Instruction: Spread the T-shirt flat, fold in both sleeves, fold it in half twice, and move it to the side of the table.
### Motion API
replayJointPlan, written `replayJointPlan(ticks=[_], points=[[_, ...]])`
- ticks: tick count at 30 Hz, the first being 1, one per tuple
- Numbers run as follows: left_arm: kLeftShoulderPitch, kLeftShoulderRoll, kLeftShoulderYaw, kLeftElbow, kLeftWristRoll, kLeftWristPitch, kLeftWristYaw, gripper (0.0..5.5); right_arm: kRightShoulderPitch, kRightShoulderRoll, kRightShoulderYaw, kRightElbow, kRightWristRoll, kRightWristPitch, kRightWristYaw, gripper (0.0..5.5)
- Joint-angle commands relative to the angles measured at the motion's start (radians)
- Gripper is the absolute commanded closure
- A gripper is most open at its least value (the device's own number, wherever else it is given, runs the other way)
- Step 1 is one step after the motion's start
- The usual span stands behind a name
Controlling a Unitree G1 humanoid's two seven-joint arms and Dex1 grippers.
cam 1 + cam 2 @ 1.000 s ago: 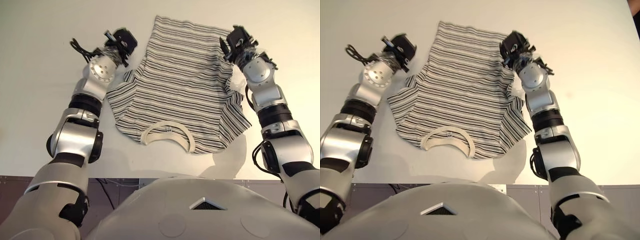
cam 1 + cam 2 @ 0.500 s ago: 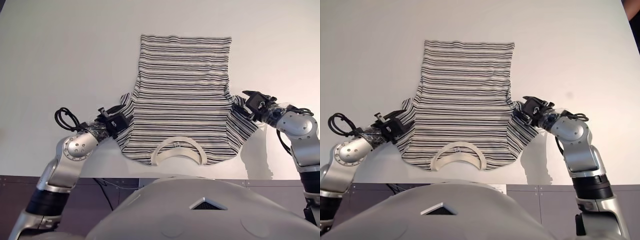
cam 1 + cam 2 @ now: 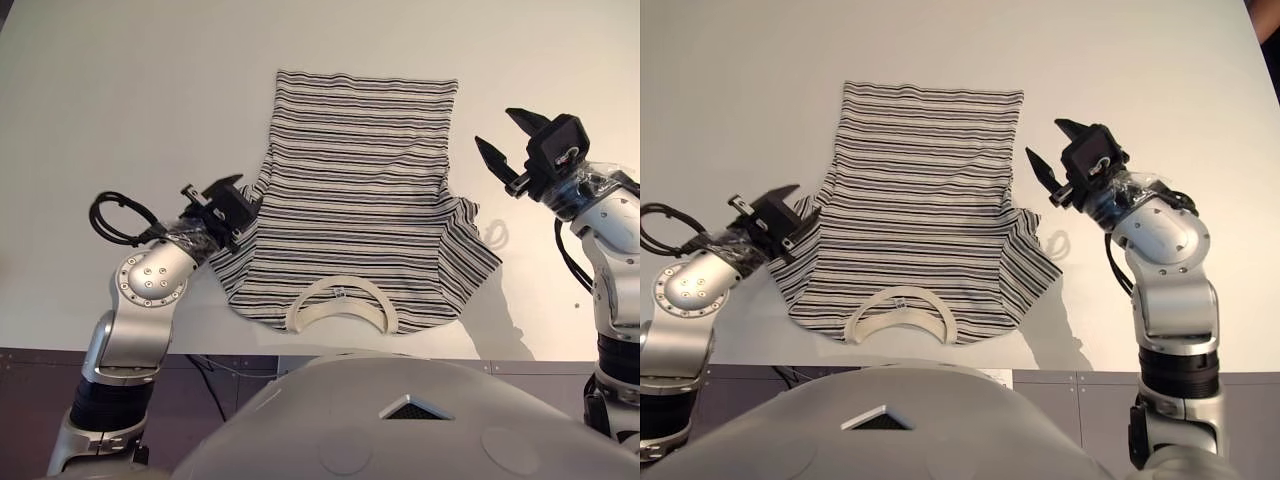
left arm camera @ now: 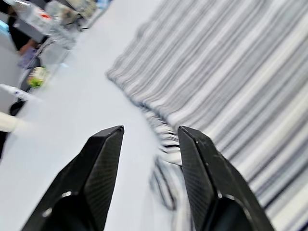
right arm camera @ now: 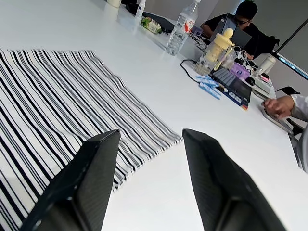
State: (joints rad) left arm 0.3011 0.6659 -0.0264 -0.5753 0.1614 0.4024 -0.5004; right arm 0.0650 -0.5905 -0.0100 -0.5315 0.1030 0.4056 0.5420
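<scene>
- On the table (image 3: pixel 120 100), the T-shirt (image 3: pixel 355 190) lies spread out, collar nearest me.
- My left gripper (image 3: pixel 212 186) is released and empty just beside the left sleeve (image 3: pixel 240 235).
- My right gripper (image 3: pixel 496 128) is released too, near the right sleeve (image 3: pixel 470 245).
- Spreading looks about done, I judge; sleeve folds, both halvings and the move aside remain.

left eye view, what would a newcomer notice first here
The striped T-shirt stands out, lying face up in the middle of the white table with its cream collar toward the robot and both sleeves still unfolded. On either side is an open gripper: the left gripper at the shirt's left sleeve, and the right gripper off the shirt's right edge, not touching the cloth.
</scene>
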Motion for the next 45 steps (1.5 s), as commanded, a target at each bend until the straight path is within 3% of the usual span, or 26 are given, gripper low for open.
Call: replayJointPlan(ticks=[1,4,8,13,16,20,23,30,34,38,45], points=[[-0.064,0.043,0.023,0.032,0.03,0.04,-0.018,3.42,0.045,0.004,0.149,0.027,-0.097,0.006,-0.014,3.11],[-0.113,0.043,0.034,0.128,0.06,0.004,0.018,3.42,0.063,0.045,0.276,0.276,-0.238,-0.032,-0.107,3.11],[-0.106,-0.019,0.126,0.268,0.079,-0.086,0.168,3.42,0.012,0.096,0.277,0.449,-0.286,-0.069,-0.181,3.11],[0.087,-0.012,0.243,0.397,0.082,-0.386,0.276,3.42,0.048,0.1,0.217,0.36,-0.243,-0.056,-0.177,3.11],[0.125,0.021,0.284,0.461,0.074,-0.529,0.265,3.42,0.084,0.163,0.116,0.193,-0.199,-0.063,-0.247,3.11],[0.381,0.189,0.268,0.492,0.31,-1.018,0.312,3.42,0.111,0.244,0.038,0.002,-0.152,-0.067,-0.309,3.11],[0.303,0.425,0.182,0.73,0.559,-1.23,0.394,3.42,0.192,0.296,0.058,-0.03,-0.192,-0.104,-0.374,3.11],[0.162,0.476,0.021,0.888,0.648,-1.367,0.431,3.42,0.201,0.341,0.097,0.01,-0.246,-0.159,-0.425,3.11],[0.15,0.447,-0.049,0.874,0.606,-1.392,0.409,2.96,0.172,0.341,0.098,0.032,-0.246,-0.167,-0.416,3.06],[0.144,0.411,-0.07,0.838,0.616,-1.337,0.428,2.59,0.152,0.338,0.098,0.048,-0.243,-0.17,-0.408,3.06],[0.126,0.402,-0.075,0.793,0.702,-1.17,0.439,2.59,0.149,0.341,0.1,0.07,-0.245,-0.179,-0.405,3.06]])
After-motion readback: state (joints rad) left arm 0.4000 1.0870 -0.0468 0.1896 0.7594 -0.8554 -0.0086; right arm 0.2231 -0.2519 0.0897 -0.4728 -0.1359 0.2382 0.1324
